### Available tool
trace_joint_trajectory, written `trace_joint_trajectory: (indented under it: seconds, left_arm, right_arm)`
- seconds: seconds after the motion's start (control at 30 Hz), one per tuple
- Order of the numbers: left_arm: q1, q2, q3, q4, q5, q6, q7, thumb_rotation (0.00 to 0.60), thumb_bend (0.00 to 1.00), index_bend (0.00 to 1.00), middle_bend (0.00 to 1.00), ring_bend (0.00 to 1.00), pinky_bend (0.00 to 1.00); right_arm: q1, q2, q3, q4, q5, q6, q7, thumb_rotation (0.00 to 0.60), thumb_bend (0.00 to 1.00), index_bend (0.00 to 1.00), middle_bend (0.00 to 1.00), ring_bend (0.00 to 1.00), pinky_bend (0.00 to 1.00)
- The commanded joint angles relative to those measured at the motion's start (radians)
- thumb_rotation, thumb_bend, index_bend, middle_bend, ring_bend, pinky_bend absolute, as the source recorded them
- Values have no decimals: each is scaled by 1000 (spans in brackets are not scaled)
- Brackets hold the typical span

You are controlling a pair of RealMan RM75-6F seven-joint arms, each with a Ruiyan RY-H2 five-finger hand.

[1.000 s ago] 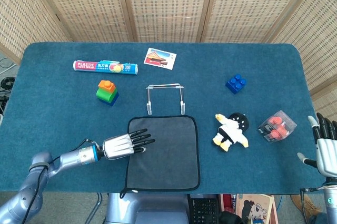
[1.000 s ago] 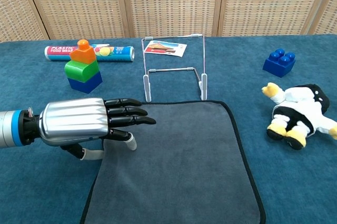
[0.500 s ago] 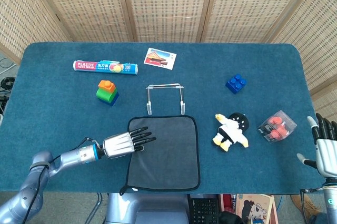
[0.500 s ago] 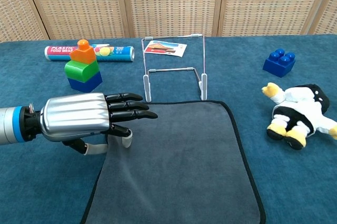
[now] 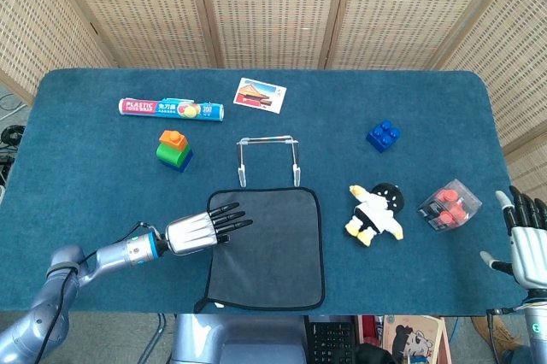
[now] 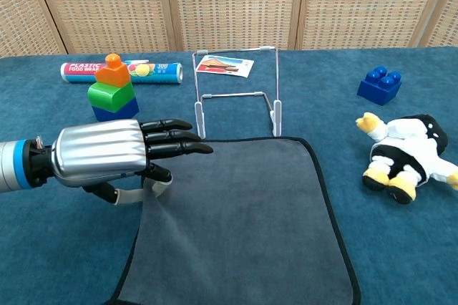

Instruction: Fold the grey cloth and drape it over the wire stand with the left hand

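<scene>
One edge moved: left hand (image 6: 107, 156) pinching grey cloth (image 6: 236, 226) has lifted its left border slightly, fold starting, wire stand (image 6: 236, 94) untouched

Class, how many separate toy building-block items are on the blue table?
2: a blue brick at the right, behind the plush penguin; an orange-green-blue block stack left of the wire stand.

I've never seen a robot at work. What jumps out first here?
The silver-and-black left hand reaches over the left edge of a grey cloth at the near middle of the blue table. Just behind the cloth stands a bare wire stand. To the right lies a plush toy in black, white and yellow.
</scene>
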Motion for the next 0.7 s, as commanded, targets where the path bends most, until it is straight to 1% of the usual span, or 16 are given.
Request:
trace_joint_trajectory:
  seconds: [0.03, 0.2, 0.43, 0.7]
  left_arm:
    - [2, 1, 1, -1, -2, 2, 1, 600, 463, 688, 0, 0, 0]
    - [7, 4, 2, -5, -11, 4, 0, 600, 484, 751, 0, 0, 0]
    - [19, 20, 1, -7, -24, 18, -7, 600, 493, 755, 0, 0, 0]
    - [52, 61, -5, -7, -45, 51, -34, 600, 495, 754, 0, 0, 0]
  right_arm:
    - [0, 1, -1, -1, -1, 0, 1, 600, 0, 0, 0, 0, 0]
    - [-1, 3, -3, -2, -4, 1, 5, 600, 0, 0, 0, 0, 0]
    - [-3, 6, -4, -5, -7, 5, 8, 600, 0, 0, 0, 0, 0]
    - [-5, 5, -6, -6, -10, 10, 6, 600, 0, 0, 0, 0, 0]
